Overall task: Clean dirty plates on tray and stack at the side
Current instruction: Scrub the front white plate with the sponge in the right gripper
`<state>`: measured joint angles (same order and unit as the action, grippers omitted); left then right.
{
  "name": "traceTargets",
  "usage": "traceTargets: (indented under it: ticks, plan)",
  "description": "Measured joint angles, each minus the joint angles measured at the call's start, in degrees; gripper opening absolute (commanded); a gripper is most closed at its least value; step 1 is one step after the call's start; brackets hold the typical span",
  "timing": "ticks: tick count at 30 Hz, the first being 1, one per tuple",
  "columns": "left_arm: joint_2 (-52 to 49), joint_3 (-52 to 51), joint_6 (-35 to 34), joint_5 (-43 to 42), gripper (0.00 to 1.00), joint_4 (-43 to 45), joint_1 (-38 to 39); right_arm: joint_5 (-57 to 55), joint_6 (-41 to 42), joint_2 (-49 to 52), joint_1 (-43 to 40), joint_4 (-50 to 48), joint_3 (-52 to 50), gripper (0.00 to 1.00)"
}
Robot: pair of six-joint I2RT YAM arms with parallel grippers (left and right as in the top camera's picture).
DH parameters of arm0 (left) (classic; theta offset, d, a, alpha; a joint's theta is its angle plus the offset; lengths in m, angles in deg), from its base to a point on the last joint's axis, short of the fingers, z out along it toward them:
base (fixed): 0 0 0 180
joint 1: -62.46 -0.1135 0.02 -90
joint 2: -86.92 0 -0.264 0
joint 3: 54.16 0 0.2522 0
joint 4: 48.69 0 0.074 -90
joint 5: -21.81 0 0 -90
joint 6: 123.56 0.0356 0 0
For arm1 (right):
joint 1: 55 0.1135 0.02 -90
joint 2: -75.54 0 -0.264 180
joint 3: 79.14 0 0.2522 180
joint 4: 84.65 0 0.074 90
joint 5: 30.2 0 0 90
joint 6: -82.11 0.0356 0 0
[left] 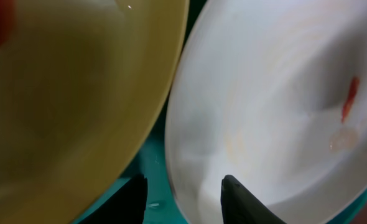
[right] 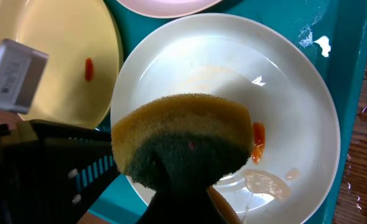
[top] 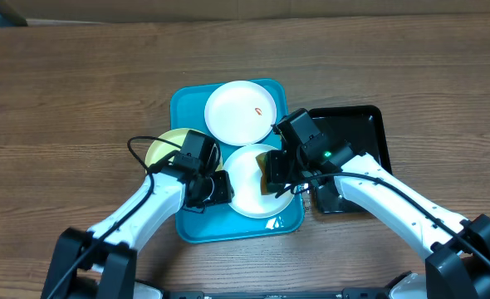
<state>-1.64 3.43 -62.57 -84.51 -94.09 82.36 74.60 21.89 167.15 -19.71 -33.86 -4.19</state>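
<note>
likely light, stiff, slick white plate (right: 283,106): grip its 9 o'clock rim, straddled by released left end effector (left: 185,190); right end effector (top: 276,170) clenches sponge (right: 180,140).

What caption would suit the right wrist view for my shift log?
Yellow-and-green sponge over the smeared white plate on the turquoise tray, a smeared pale yellow plate alongside.

Plates (top: 242,112) crowding tray (top: 188,229), sponge (right: 180,140) above, open table (top: 62,100) leftward

Left arm (top: 141,208) and right arm (top: 386,195) angled inward, left gripper (left: 185,198) lowered, jaws parted, right gripper (top: 275,173) clamped on sponge (right: 182,134).
</note>
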Motion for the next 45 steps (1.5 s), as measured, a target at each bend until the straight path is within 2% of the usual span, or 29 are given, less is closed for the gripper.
traceTargets:
  ticks: [2, 5, 6, 20, 27, 33, 45]
  plan:
    - [-1.4, 0.0, -0.2, 0.3, 0.30, 0.7, 0.0, 0.0, 0.1, 0.0, 0.1, -0.1, 0.0, 0.04]
    - [-2.0, -0.1, -0.8, 0.5, 0.08, 1.7, 0.0, 0.0, 0.2, 0.0, 0.4, -0.2, 0.0, 0.04]
    - [-2.0, -0.1, -0.7, 0.6, 0.04, 2.0, 0.0, 0.0, 0.4, 0.0, 0.7, -0.4, 0.0, 0.04]
    - [-2.0, -0.1, -1.1, 1.3, 0.04, 1.3, 0.0, -2.2, 4.7, 8.1, 3.5, -2.8, 0.0, 0.04]
    - [-2.0, -0.1, -2.9, 1.4, 0.04, 1.2, 0.0, -2.1, 7.8, 9.0, 4.3, -4.1, 0.0, 0.04]
    - [-2.0, -0.1, -5.4, 1.8, 0.04, 0.3, 0.0, -2.1, 11.5, 14.3, 5.7, -5.0, 0.3, 0.04]
    - [-2.0, 0.0, -8.8, 2.0, 0.04, -1.2, 0.4, -5.4, 18.3, 15.9, 5.3, 3.6, 4.2, 0.04]
